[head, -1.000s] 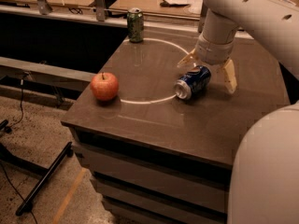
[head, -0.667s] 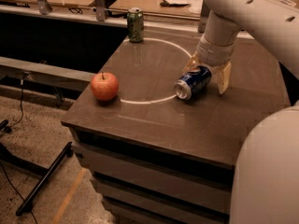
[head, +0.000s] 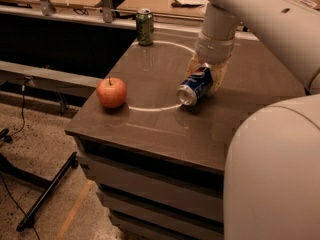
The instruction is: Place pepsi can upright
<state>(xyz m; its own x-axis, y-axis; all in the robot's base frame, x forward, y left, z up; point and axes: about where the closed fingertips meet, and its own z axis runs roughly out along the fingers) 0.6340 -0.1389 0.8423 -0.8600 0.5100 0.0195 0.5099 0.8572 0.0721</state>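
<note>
The pepsi can (head: 191, 90) is dark blue with a silver end. It lies on its side on the dark table (head: 150, 129), right of the middle, with that end pointing to the front left. My gripper (head: 204, 79) reaches down from the white arm (head: 220, 31) and its two tan fingers (head: 218, 77) are closed on the can's rear half, one on each side. The can's far end is hidden behind the fingers.
A red apple (head: 111, 92) sits near the table's left front edge. A green can (head: 145, 27) stands upright at the back left. A white circle line (head: 150, 107) is marked on the tabletop. The robot's white body (head: 275, 174) fills the right foreground.
The fingers, spread wide on either side of the can a second ago, have closed in onto it. The can has shifted slightly to the left.
</note>
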